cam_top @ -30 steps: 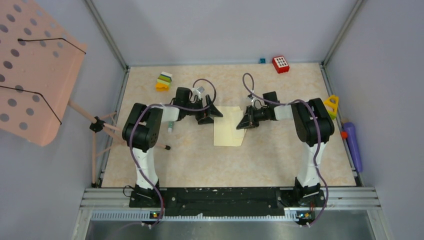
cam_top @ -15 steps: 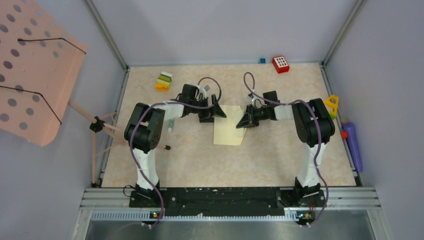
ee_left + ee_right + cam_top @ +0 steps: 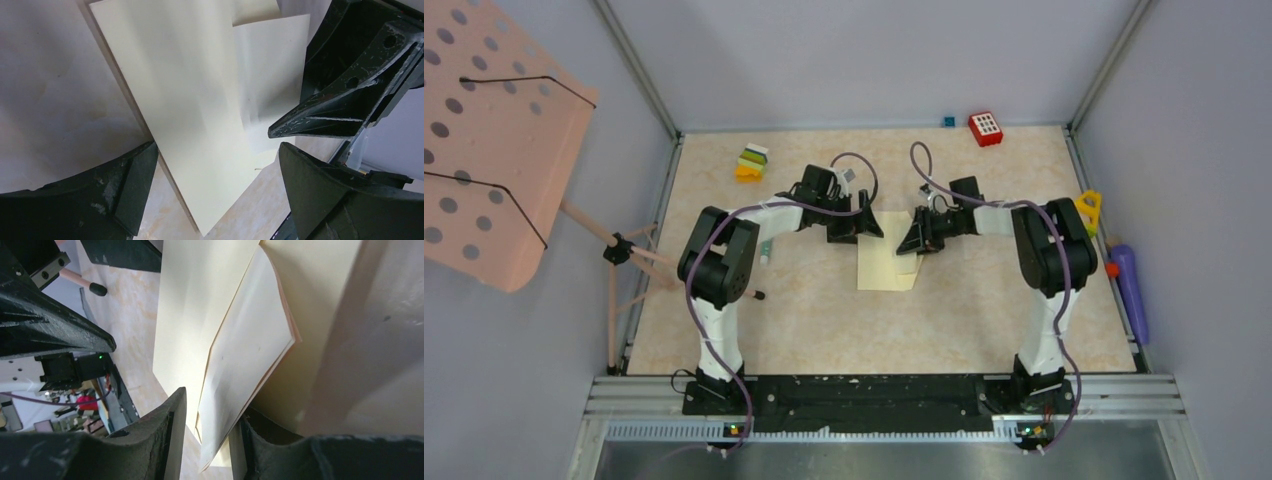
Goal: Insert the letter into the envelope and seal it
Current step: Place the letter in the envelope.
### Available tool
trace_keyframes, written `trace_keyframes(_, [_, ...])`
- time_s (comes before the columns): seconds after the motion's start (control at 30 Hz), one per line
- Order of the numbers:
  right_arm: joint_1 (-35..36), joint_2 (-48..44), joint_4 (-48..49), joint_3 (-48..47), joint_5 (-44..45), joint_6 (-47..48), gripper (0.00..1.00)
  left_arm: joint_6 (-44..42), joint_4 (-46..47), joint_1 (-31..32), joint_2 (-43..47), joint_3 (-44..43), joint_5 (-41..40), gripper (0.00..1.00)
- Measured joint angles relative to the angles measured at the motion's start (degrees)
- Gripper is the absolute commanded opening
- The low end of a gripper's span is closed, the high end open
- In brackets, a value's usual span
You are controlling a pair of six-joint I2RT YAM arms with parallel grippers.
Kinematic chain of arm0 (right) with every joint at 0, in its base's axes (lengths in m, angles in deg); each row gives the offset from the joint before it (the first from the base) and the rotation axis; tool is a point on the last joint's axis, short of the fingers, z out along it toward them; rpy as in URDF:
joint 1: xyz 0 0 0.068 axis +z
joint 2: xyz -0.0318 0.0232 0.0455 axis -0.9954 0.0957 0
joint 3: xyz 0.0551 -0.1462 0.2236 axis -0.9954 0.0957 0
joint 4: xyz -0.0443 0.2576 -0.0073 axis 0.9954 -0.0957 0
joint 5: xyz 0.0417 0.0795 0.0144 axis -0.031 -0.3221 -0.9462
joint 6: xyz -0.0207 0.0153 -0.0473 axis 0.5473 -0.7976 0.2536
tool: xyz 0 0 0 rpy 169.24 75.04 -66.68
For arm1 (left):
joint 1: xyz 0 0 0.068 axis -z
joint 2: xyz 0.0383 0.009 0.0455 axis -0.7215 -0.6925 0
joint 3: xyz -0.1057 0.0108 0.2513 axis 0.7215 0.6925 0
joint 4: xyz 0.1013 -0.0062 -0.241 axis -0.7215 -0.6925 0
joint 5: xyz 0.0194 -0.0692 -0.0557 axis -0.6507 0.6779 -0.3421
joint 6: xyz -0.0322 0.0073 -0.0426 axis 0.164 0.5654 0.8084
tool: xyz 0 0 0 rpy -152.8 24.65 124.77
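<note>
The pale yellow envelope (image 3: 882, 268) lies flat mid-table and fills the left wrist view (image 3: 190, 110). A whiter folded sheet (image 3: 272, 75), the letter as far as I can tell, overlaps its right side. In the right wrist view this sheet (image 3: 250, 355) stands raised and tilted. My right gripper (image 3: 212, 405) has its jaws apart around the sheet's lower edge, which leans on one finger (image 3: 240, 450), with a gap to the other. My left gripper (image 3: 217, 147) stands wide open over the envelope's far left corner. Both grippers (image 3: 864, 225) (image 3: 914, 240) meet at the envelope's far end.
Stacked coloured blocks (image 3: 751, 163) sit at the back left and a red block (image 3: 985, 128) at the back right. A yellow toy (image 3: 1086, 210) and a purple cylinder (image 3: 1129, 280) line the right edge. A pen (image 3: 766, 252) lies by the left arm. A pink perforated board (image 3: 494, 140) stands outside left.
My right gripper has gone from shut to parted jaws. My left gripper has moved right over the envelope's far left corner. The envelope has shifted slightly to the right.
</note>
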Motion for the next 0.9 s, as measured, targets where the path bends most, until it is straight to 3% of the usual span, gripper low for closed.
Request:
trace_keyframes(0.33, [0.2, -2.6, -7.7, -2.8, 8.2, 3.5, 0.41, 0.1, -0.1, 0.2, 0.0, -0.1, 0.0, 0.98])
trace_keyframes(0.9, [2.8, -1.8, -7.7, -4.5, 11.0, 1.9, 0.38, -0.1, -0.4, 1.5, -0.9, -1.3, -0.2, 0.98])
